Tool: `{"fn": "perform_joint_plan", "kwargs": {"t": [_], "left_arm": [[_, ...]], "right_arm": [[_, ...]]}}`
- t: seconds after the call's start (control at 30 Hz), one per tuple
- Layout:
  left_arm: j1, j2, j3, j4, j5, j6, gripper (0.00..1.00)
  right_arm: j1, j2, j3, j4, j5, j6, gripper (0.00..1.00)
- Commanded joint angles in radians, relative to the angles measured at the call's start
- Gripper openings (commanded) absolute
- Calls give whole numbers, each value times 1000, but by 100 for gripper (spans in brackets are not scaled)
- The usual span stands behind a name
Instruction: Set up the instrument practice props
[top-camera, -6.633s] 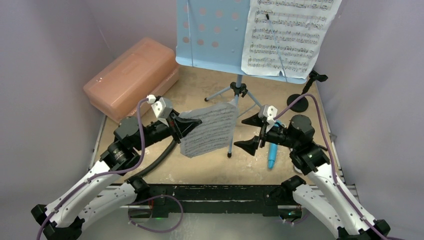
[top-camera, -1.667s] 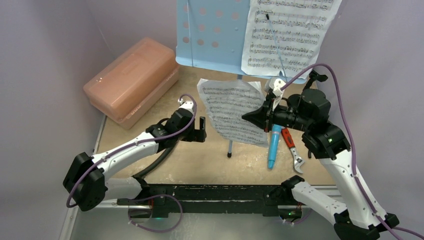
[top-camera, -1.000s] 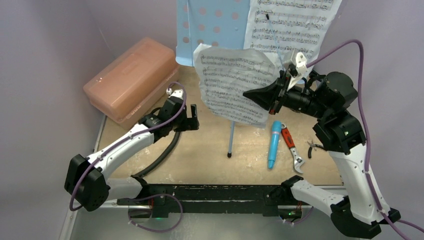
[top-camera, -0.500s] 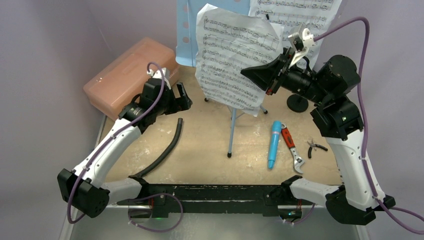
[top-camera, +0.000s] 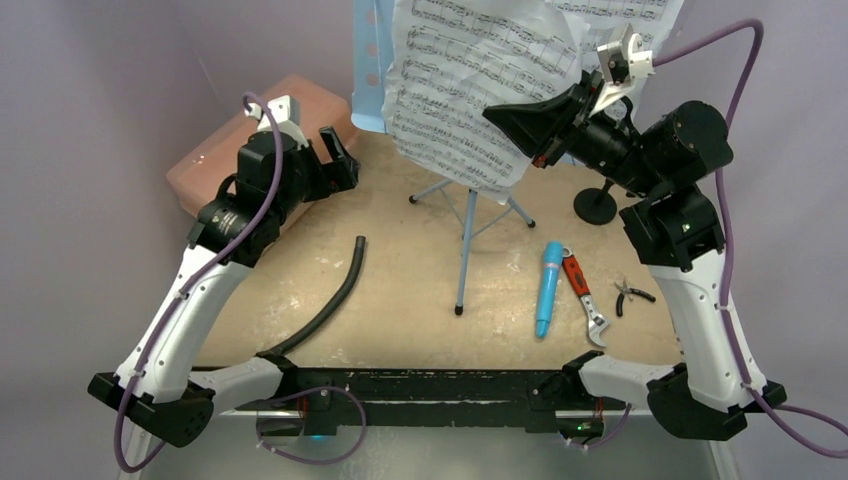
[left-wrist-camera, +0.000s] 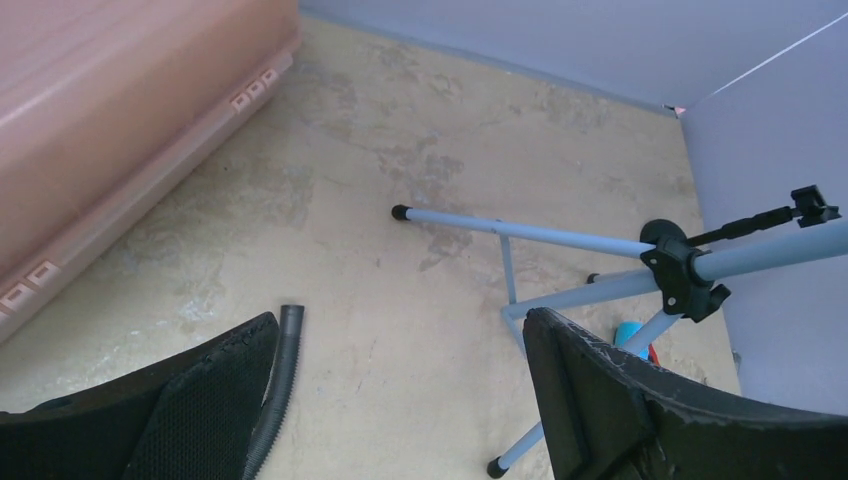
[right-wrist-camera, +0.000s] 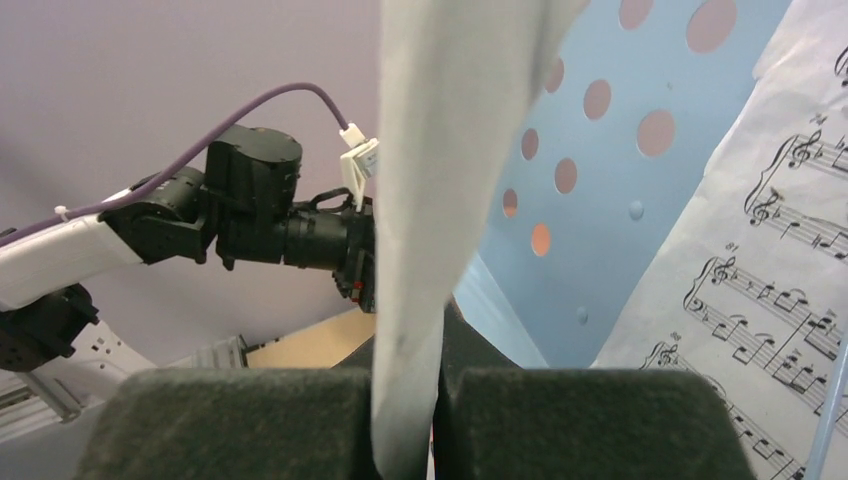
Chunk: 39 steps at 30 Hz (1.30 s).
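Observation:
My right gripper is shut on the lower right edge of a white sheet-music page. It holds the page up in front of the light-blue perforated music stand. In the right wrist view the page runs up from between my closed fingers, with the stand's desk and a second page behind. The second page rests on the stand's right half. My left gripper is open and empty, high above the floor left of the tripod. The turquoise microphone lies flat. The black mic stand is at the back right.
A salmon-pink case sits at the back left, just behind my left gripper. A curved black hose lies on the board left of the tripod's front leg. A red-handled wrench and small pliers lie right of the microphone.
My right gripper has lifted the page higher, up in front of the stand's desk. My left arm has risen and swung back left toward the pink case, still open.

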<state>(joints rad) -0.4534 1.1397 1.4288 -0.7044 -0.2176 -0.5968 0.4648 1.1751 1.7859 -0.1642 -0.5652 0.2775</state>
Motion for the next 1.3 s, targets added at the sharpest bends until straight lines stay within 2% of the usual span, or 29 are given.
{"fn": "perform_joint_plan", "kwargs": {"t": [0.0, 0.33, 0.7, 0.9, 1.1, 1.27], "left_arm": [[5, -23, 88, -1, 0, 56, 90], [6, -50, 185, 110, 118, 83, 89], [4, -37, 329, 172, 185, 94, 82], [5, -52, 343, 239, 249, 104, 77], [5, -13, 359, 283, 318, 79, 74], [5, 41, 412, 320, 377, 37, 72]], "right_arm": [[3, 11, 55, 94, 20, 19, 0], [3, 46, 155, 27, 77, -19, 0], [3, 100, 267, -60, 91, -31, 0], [3, 147, 339, -91, 94, -31, 0], [3, 218, 465, -166, 105, -52, 0], [3, 232, 494, -178, 127, -51, 0]]}}
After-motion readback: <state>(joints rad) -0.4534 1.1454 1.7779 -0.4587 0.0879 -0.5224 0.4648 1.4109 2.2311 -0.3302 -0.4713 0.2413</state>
